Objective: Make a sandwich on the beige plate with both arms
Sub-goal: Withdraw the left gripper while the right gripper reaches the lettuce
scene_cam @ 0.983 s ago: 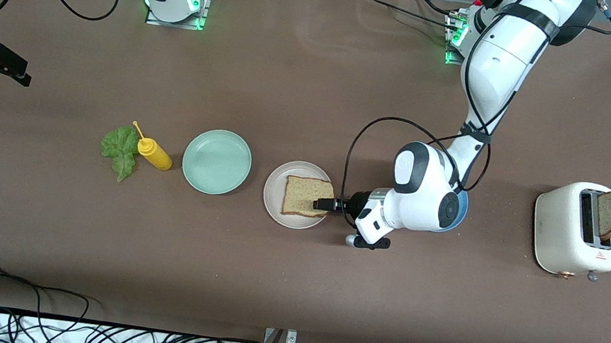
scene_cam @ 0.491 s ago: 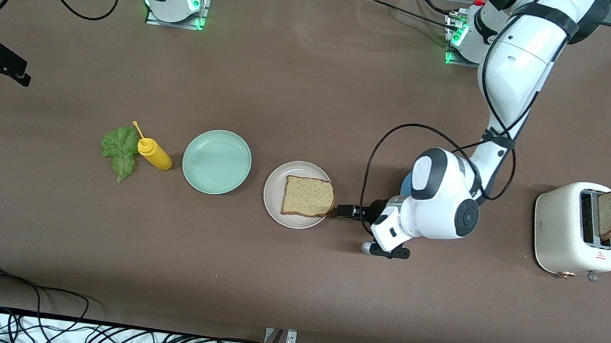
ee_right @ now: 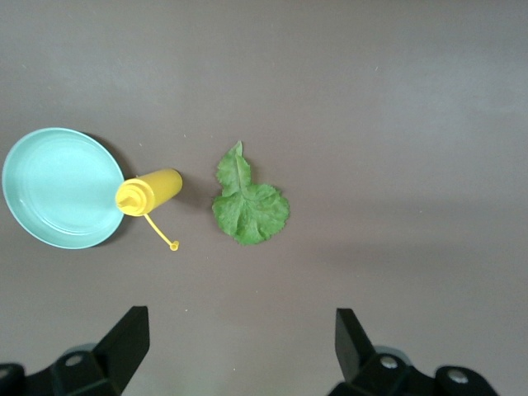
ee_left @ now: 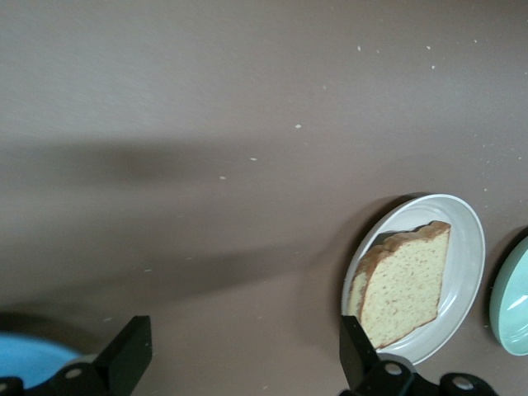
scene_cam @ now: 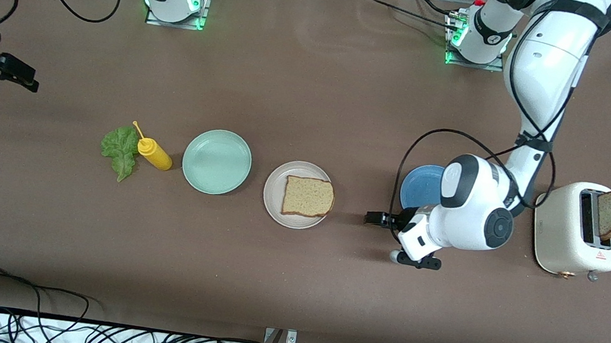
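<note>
While both arms hover, left pincer (scene_cam: 372,218) wide, empty, beside beige plate (scene_cam: 274,202), right pincer (scene_cam: 25,78) likewise.

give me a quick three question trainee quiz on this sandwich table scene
1. True or false: the square brown bread slice lies on the round mint green plate.
2. Which item lies nearest the crinkled green lettuce leaf? A) yellow squeeze bottle B) white toaster C) round blue plate
3. Fill in: the left claw is open and holds ____.

Key: 1. False, it lies on the round beige plate. 2. A. 3. Nothing.
</note>
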